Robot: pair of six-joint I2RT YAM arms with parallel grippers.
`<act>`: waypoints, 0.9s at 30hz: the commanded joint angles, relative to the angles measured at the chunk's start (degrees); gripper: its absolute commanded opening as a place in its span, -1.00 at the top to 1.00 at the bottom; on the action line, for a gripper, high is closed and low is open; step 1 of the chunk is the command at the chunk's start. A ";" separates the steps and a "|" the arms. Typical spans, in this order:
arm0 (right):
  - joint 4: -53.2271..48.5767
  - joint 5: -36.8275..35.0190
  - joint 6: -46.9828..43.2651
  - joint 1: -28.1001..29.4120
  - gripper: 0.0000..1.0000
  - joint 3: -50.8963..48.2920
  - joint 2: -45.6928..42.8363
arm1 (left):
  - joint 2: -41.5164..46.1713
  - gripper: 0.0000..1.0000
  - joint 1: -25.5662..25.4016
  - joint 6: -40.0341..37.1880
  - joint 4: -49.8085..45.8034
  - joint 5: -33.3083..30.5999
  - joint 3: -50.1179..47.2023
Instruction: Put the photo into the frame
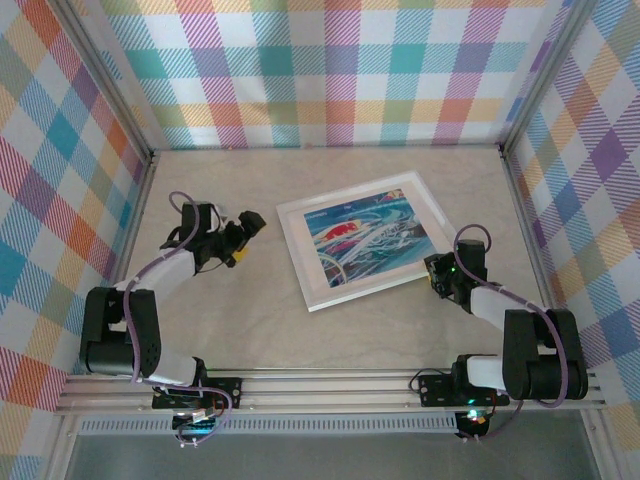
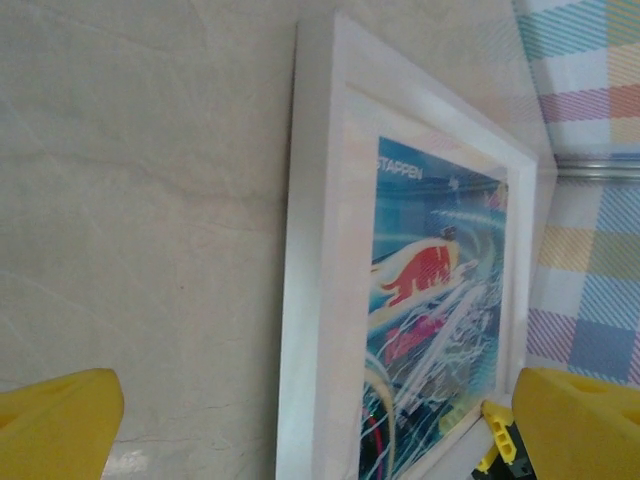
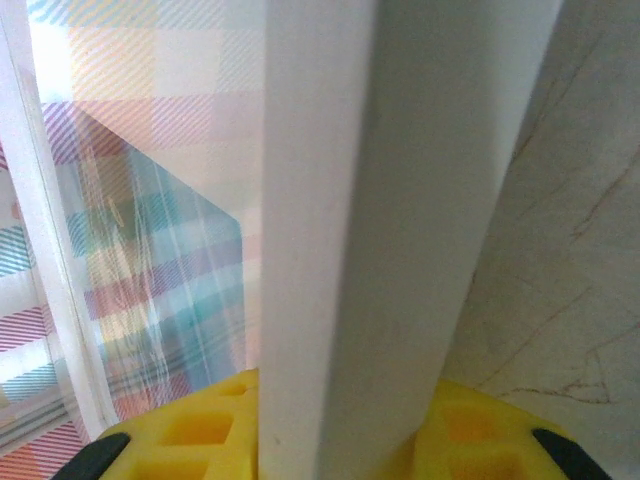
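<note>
Our right gripper (image 1: 437, 272) is clenched on the frame (image 1: 370, 292) at its right edge, with the photo (image 1: 365, 238) inside it. Our left gripper (image 1: 247, 238) gapes wide and empty, with the frame just to its right and bare table (image 1: 250, 330) around it.

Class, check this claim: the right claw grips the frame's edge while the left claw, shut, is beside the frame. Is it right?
Not quite: the left claw is open, fingers wide apart in the left wrist view. The right claw does grip the frame's edge.
</note>
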State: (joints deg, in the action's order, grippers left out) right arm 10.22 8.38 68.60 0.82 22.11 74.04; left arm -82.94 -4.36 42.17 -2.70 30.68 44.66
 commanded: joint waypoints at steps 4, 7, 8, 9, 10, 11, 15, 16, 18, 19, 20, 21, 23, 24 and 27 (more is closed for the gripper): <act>-1.09 -2.30 -2.46 0.23 0.52 1.71 1.44 | -1.67 -0.99 -2.26 -0.10 0.62 -1.25 0.03; -4.74 -2.97 -3.15 0.31 -0.18 2.42 0.23 | -2.01 -0.99 -2.93 -0.13 0.22 -1.57 0.44; -6.77 -3.38 -4.50 0.26 -0.38 3.32 -0.53 | -2.09 -0.99 -2.99 -0.12 0.06 -1.67 0.63; -9.79 -4.02 -6.43 0.30 -0.54 4.63 -1.37 | -2.14 -0.99 -3.03 -0.15 -0.07 -1.74 0.77; -12.31 -4.61 -8.25 0.38 -0.68 5.69 -2.11 | -2.15 -0.99 -3.11 -0.14 -0.20 -1.94 0.90; -15.01 -5.52 -10.36 0.35 -0.79 6.88 -2.93 | -2.19 -0.99 -3.20 -0.16 -0.37 -2.02 1.06; -23.75 -9.97 -18.09 0.37 -1.00 10.20 -6.45 | -2.31 -0.99 -3.42 -0.29 -1.18 -2.45 1.76; -25.07 -11.10 -20.54 0.36 -1.00 11.15 -6.98 | -2.45 -0.99 -3.45 -0.25 -1.41 -2.51 1.90; -27.02 -12.49 -25.91 0.33 -1.00 13.45 -6.83 | -2.67 -0.99 -3.55 -0.24 -1.76 -2.42 2.33; -27.46 -12.68 -29.32 0.27 -1.00 15.00 -5.99 | -2.91 -1.00 -3.64 -0.16 -1.95 -2.62 2.60; -27.59 -12.41 -32.97 0.27 -1.00 16.86 -4.59 | -3.09 -1.00 -3.93 -0.12 -2.25 -2.80 2.92; -27.86 -12.01 -35.70 0.25 -1.00 18.69 -3.14 | -3.32 -0.99 -4.07 -0.16 -2.59 -3.03 3.22; -28.42 -10.21 -42.64 0.30 -0.99 23.55 1.20 | -3.96 -0.99 -5.07 -0.33 -3.89 -4.43 4.13; -28.63 -9.11 -45.59 0.25 -0.99 25.62 3.20 | -4.36 -0.99 -5.60 -0.59 -4.77 -5.37 4.60; -30.31 -6.91 -55.24 0.13 -0.99 32.98 10.60 | -5.27 -0.99 -6.97 -1.16 -7.36 -9.32 6.03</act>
State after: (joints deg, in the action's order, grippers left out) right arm -16.82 -0.67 27.38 1.13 50.09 80.14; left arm -87.37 -10.02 42.13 -6.20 25.34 48.64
